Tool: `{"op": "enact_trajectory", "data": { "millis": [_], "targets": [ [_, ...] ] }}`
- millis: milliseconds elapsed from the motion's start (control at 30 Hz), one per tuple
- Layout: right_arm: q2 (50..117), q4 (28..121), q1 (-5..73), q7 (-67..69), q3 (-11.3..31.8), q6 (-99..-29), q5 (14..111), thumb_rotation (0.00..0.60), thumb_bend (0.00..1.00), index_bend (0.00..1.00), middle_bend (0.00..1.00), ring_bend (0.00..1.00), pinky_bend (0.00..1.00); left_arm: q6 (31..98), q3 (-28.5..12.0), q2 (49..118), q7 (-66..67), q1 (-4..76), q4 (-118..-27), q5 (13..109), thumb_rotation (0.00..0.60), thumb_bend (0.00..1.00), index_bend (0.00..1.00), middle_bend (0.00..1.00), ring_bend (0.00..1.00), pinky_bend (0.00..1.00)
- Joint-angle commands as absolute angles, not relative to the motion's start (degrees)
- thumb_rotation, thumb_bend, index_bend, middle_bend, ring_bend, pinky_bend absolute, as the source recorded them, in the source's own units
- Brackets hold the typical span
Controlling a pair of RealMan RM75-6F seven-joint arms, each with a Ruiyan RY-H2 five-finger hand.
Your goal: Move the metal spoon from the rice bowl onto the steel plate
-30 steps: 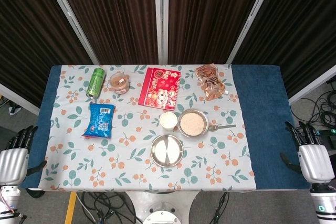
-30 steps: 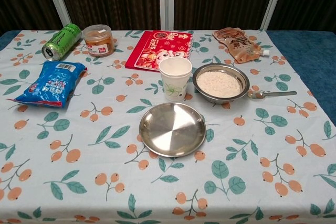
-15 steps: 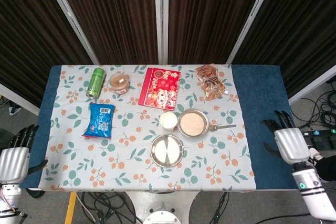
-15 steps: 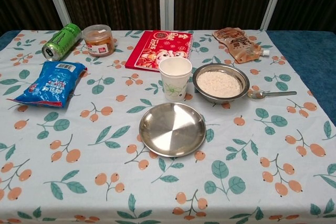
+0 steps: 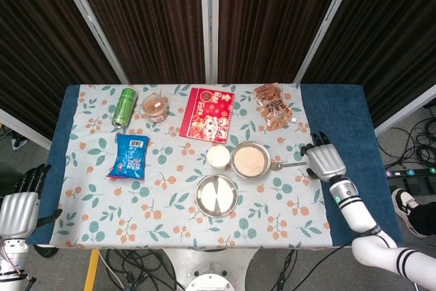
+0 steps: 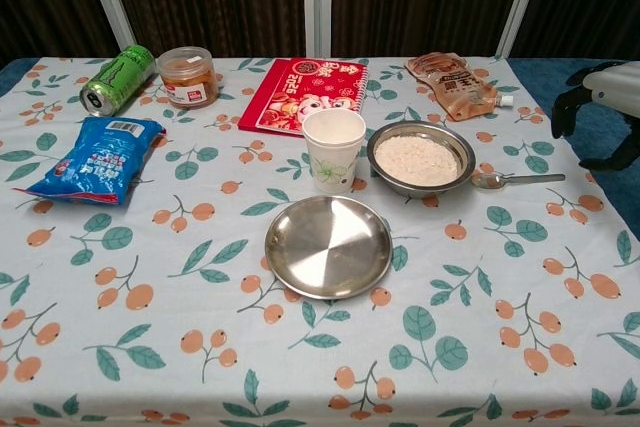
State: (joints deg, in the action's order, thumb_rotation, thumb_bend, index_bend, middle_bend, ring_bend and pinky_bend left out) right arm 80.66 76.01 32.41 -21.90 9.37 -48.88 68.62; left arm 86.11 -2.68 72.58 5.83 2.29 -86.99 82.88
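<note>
One left hand [image 5: 19, 210] hangs off the counter's [image 5: 340, 110] near left corner, fingers apart, holding nothing. One can [image 6: 118, 78], one jar [image 6: 187, 76], one snack bag [image 6: 92, 158], one booklet [image 6: 303, 95], one paper cup [image 6: 333, 150] and one pouch [image 6: 455, 83] are present. One steel plate [image 6: 329, 246] sits bare in front of one rice bowl [image 6: 420, 158]. One metal spoon [image 6: 515, 180] lies beside that bowl, handle rightward, evidently for reach. One right hand [image 5: 325, 161] hovers near the handle, fingers spread, empty.

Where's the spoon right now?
The metal spoon lies on the tablecloth just right of the rice bowl, its handle pointing toward the right hand.
</note>
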Motion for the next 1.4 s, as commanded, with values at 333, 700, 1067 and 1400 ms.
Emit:
{"op": "enact_trajectory", "data": {
  "millis": [333,700,1067,1400],
  "targets": [
    [88.1,68.0,33.6,-23.0,6.8,-50.0,68.6,0.6,0.27,0.4,0.37,0.06,0.05,85.5,-2.7,73.2,5.0,2.4,-86.0,82.4,0.6,0.05,0.12,0.18,0.12,0.21],
    [92.9,61.4,34.5,-20.4,6.9,-50.9,69.7,0.6,0.28,0.43,0.36,0.06,0.05,85.6,-2.7,73.4,4.7,2.1,-85.6,81.9,0.6,0.05,0.12,0.18,0.12,0.21],
    [95.2,58.1,35.1,-18.9,6.6,-50.2,70.3,0.6,0.28,0.47,0.37,0.06,0.05,85.3,-2.8,73.4,4.6,2.1,-85.4,81.4,0.6,0.06,0.12,0.18,0.12,0.21],
    [95.8,57.2,35.3,-18.7,6.5,-50.0,70.4,0.6,0.28,0.49,0.38,0.06,0.05,85.3,-2.8,73.6,4.5,2.0,-85.1,81.2,0.6,0.05,0.12,0.18,0.12,0.21]
  ]
}}
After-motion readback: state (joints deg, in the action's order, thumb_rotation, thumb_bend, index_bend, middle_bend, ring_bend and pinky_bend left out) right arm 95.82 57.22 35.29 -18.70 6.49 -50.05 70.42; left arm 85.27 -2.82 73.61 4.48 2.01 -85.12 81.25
